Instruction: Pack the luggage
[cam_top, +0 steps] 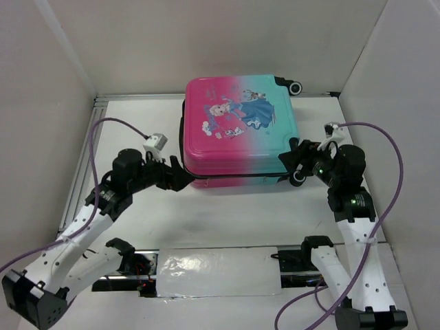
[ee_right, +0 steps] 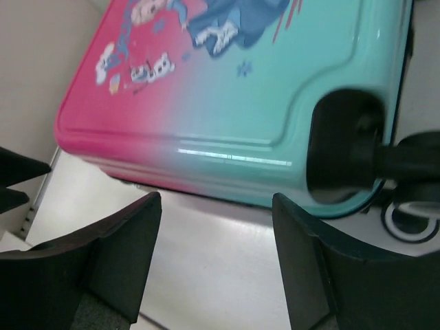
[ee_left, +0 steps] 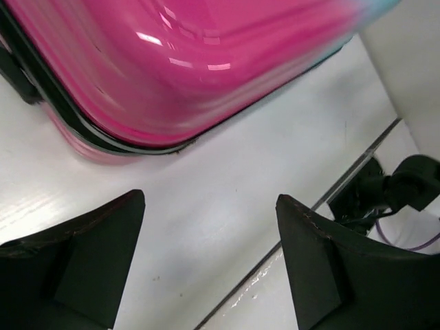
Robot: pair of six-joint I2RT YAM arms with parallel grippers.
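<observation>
The luggage [cam_top: 239, 130] lies flat and shut on the white table [cam_top: 227, 213], at 12 o'clock from the table's middle in the top view. Its printed shell faces up, pink on the left fading to teal on the right. 2 wheels show on its right side: 1 at the far corner [cam_top: 295, 87] and 1 at the near corner [cam_top: 298, 178].

The left gripper [cam_top: 180, 177] sits at the case's 8 o'clock corner, so the case lies at about 1 o'clock from it. Its jaws stand wide apart with nothing between them. In the left wrist view, the 2 fingers [ee_left: 103, 254] frame bare table. The pink corner with its black trim lies just beyond the tips, at 11 o'clock, and a strip of table shows between them.

The right gripper [cam_top: 290, 161] is at the case's 4 o'clock corner, just beside the near wheel, so the case lies at about 10 o'clock from it. Its jaws are also apart and empty. In the right wrist view, the teal edge runs across above the fingertips [ee_right: 130, 234], and the black wheel housing [ee_right: 344, 144] sits at 1 o'clock. White table shows between the fingers and the shell.
</observation>
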